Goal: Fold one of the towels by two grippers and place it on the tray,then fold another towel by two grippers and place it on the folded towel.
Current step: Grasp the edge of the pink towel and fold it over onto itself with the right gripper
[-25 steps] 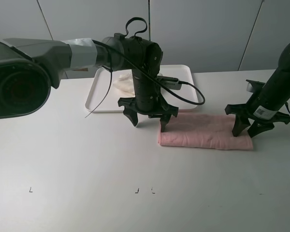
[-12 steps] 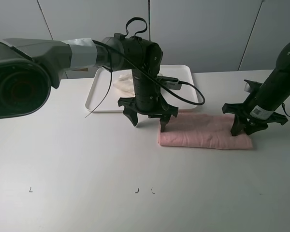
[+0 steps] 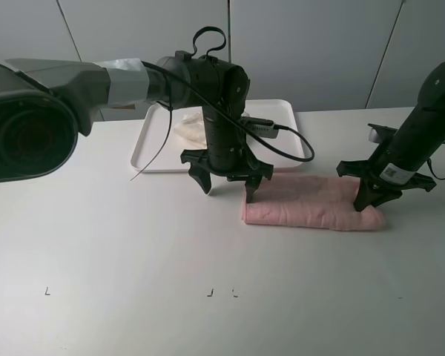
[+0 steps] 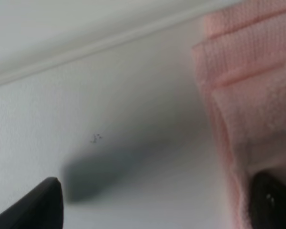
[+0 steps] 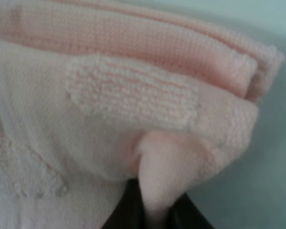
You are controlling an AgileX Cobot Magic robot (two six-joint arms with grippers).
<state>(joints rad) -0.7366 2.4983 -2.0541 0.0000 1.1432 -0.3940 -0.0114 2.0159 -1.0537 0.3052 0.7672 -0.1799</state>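
Note:
The pink towel [image 3: 304,200] lies on the table as a long folded strip in front of the white tray [image 3: 282,119]. At its left end stands my left gripper [image 3: 228,185], open, one fingertip [image 3: 251,193] over the cloth and the other over bare table. The left wrist view shows the pink towel [image 4: 248,95] beside the wide-spread left gripper [image 4: 155,205]. My right gripper [image 3: 372,202] is shut on the strip's right end. In the right wrist view, a fold of the pink towel [image 5: 133,95] is pinched in the right gripper [image 5: 152,210]. The cream towel [image 3: 187,127] lies on the tray, partly hidden by the left arm.
The thick left arm with grey tape [image 3: 96,81] reaches in from the left, and its black cable [image 3: 289,144] loops over the tray's front edge. Small dark marks [image 3: 211,292] dot the white table near its front.
My right gripper has closed on the pink towel's right end and shifted slightly left, bunching that end. The left gripper has stayed still and open.

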